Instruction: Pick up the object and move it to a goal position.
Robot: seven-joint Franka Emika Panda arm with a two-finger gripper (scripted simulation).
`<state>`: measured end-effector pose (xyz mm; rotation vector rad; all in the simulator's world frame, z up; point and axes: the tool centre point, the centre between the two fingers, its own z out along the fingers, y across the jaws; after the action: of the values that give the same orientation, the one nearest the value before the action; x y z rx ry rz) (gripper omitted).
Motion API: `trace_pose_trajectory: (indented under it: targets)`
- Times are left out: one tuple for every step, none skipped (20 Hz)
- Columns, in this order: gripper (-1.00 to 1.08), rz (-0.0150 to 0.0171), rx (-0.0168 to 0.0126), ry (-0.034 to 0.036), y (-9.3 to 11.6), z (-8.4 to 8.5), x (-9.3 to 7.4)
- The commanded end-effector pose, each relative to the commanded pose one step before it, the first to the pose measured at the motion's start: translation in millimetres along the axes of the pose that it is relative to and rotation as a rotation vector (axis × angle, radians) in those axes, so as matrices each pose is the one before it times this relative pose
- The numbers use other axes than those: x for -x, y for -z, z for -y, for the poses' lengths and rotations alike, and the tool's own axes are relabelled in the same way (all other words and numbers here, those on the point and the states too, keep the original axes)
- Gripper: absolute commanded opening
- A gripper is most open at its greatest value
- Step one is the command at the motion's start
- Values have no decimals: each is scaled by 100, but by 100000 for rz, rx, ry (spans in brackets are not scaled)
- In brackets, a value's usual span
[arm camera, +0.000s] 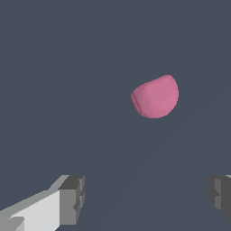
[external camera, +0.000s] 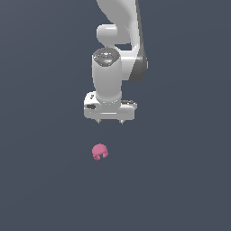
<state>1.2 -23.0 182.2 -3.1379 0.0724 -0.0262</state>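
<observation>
The object is a small pink lumpy blob with notches underneath, lying on the dark grey ground. My white gripper hangs above it, a little toward the exterior view's right, pointing straight down. Its two short fingertips stand wide apart with nothing between them. In the wrist view the object shows as a rounded pink lump, apart from the gripper, whose grey fingers frame bare floor.
The dark grey-blue floor spreads flat in every direction. The white arm rises out of the exterior view's upper edge.
</observation>
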Motion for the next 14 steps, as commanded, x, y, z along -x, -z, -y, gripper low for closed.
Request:
trace_pose_trajectory:
  targets:
    - [100,0,0,0,0,-1,0]
    - [100,-79,59,137,34,12,-16]
    - [100,-226,165,394,96,29,-47]
    - [100,-370,271,662,159,54,-74]
    - [100,-486,358,905,211,69,-96]
    - [100,-561,416,1115,248,81,-107]
    - [100,-526,394,1146,239,80,-94]
    - [100,-370,281,916,175,61,-58]
    - [100,-221,171,646,110,40,-27]
    - [100,-106,84,398,58,25,-6]
    - [100,-23,20,166,17,6,5]
    - [100,0,0,0,8,20,12]
    - [100,85,-66,-235,-49,-31,0]
    - [100,64,-53,-375,-43,-22,-7]
